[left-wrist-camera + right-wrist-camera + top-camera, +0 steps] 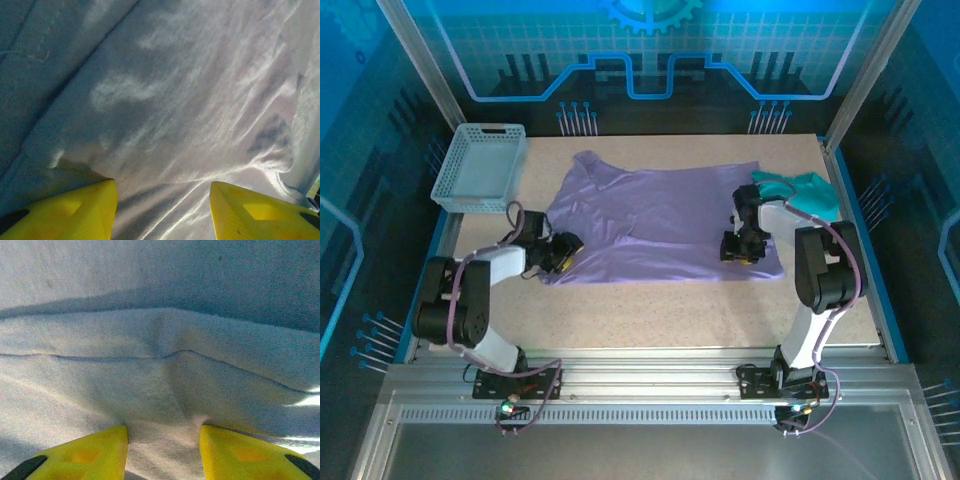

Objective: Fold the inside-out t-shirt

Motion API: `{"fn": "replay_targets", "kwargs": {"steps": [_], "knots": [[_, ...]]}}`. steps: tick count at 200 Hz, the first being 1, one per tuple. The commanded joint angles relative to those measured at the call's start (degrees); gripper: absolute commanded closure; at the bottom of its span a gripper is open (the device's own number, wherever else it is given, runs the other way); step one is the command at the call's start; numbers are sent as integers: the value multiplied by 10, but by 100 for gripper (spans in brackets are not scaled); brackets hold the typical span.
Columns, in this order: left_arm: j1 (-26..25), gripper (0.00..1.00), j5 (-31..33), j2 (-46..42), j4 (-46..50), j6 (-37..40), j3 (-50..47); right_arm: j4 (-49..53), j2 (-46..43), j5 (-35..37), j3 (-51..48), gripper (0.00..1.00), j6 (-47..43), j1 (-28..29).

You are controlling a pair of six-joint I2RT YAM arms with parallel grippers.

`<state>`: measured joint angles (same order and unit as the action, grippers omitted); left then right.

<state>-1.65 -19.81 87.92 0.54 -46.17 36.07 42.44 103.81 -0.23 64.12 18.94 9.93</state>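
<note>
Top external view, listed near to far.

1. Speckled beige desk (670, 310): carrying all items.
2. Left tool (563, 252): sitting low at the near-left corner of the shirt. In the left wrist view its yellow fingers (75, 215) are standing about half apart, with cloth lying slack between them and nothing pinched.
3. Right tool (740, 246): pressing down near the shirt's near-right edge. In the right wrist view its fingers (240, 452) are likewise standing parted, astride a small pucker of cloth, with no firm grip showing.
4. Plain lavender-purple short-sleeved t-shirt of thin fabric (660, 215): lying spread mid-desk, its long axis running left to right and stretching away beyond both tools. Each arm is nearest its own end, so a lift and fold away from the bases looks workable.
5. Crumpled teal-green garment (810, 190): lying just beyond the right tool, touching the shirt's right end and likely crowding that side.
6. Pale blue slatted plastic basket (445, 195): standing at the far-left corner, apart from the shirt.
</note>
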Motion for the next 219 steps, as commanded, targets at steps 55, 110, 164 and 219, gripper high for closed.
{"fn": "replay_targets", "kwargs": {"steps": [55, 110, 164, 219], "knots": [[6, 44, 80, -400, 217, -49, -162, -3, -178, -42, -154, 55, 125, 137], [32, 39, 119, -199, 142, 26, 64, -72, -86, 66, 74, 41, 37, -5], [32, 38, 117, -114, 108, 38, 135, 14, 174, 126, 345, 45, -26, -50], [31, 37, 103, -95, 82, 35, 127, 76, 286, 157, 476, 46, -41, -67]]}}
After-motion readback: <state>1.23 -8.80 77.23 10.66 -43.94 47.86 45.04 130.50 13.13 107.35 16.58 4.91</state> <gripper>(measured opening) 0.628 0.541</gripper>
